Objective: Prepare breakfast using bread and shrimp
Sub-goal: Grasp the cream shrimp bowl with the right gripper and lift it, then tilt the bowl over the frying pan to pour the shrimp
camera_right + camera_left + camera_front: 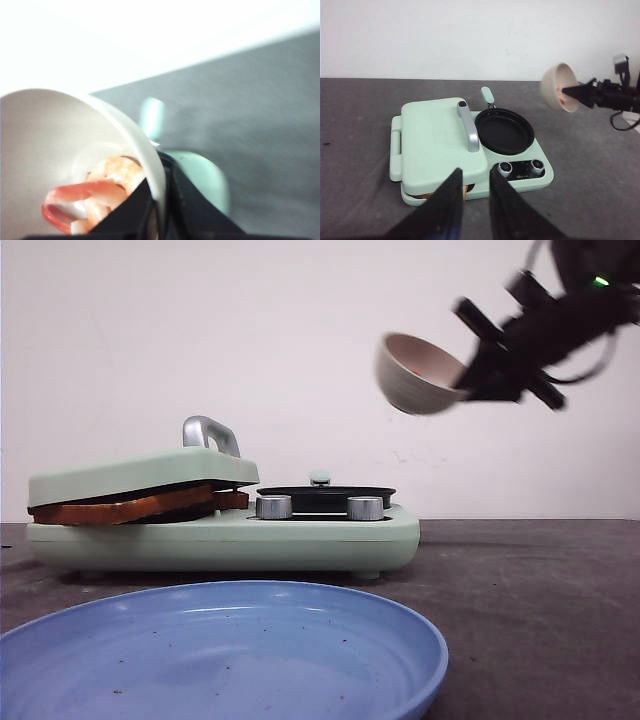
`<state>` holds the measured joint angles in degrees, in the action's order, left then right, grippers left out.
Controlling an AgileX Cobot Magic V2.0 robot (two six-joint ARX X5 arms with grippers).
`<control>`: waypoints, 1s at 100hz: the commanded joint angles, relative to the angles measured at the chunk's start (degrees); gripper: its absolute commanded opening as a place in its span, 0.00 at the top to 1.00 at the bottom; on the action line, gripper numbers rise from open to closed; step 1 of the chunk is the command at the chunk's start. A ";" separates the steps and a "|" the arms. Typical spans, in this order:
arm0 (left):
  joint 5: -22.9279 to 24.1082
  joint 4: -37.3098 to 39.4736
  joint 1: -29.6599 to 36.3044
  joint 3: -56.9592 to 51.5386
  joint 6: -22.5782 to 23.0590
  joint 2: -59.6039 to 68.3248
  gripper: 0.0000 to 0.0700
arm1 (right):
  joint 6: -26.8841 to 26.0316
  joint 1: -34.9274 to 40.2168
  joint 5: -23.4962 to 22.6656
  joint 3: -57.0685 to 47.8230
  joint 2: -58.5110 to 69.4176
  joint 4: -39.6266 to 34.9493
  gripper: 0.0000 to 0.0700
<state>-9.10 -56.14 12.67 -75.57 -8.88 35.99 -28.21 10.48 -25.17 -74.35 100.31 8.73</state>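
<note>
Pinching the rim of a beige bowl (418, 373), the right gripper's (161, 220) fingers (131, 210) are holding it tipped in the air, up at two o'clock from the cooker in the front view; the left gripper's (472, 200) fingers (451, 197) are hanging slightly spread and empty over the cooker's near edge. Largest in the front view, a blue plate (300, 640) is sitting bare at six o'clock. Behind it the green cooker (225, 535) is pressing the bread (120, 507) under its lid (432, 137), so the toasting step looks under way. Its round black pan (504, 131), at three o'clock from the lid, is showing nothing in it. Smallest, the shrimp (107, 187) are lying inside the tilted bowl. Judging by this, the bread is loaded, while pouring the shrimp into the pan, cooking them, and plating everything are still waiting.
</note>
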 commanded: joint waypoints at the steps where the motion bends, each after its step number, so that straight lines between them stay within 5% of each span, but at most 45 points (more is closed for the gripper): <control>1: 0.13 0.44 0.20 -0.74 0.50 0.28 1.00 | 5.18 3.30 5.62 -3.56 1.16 -0.02 1.00; 30: 0.13 0.39 0.20 -0.74 0.94 0.31 1.00 | 20.79 11.89 21.49 -7.63 4.35 2.10 1.00; 100: 0.13 -0.39 0.22 -0.74 3.50 0.28 1.00 | 46.62 17.00 36.65 -7.63 8.04 12.26 1.00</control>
<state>-9.10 -56.99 12.67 -75.57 -6.66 35.99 13.50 26.74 10.76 -80.86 107.33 19.66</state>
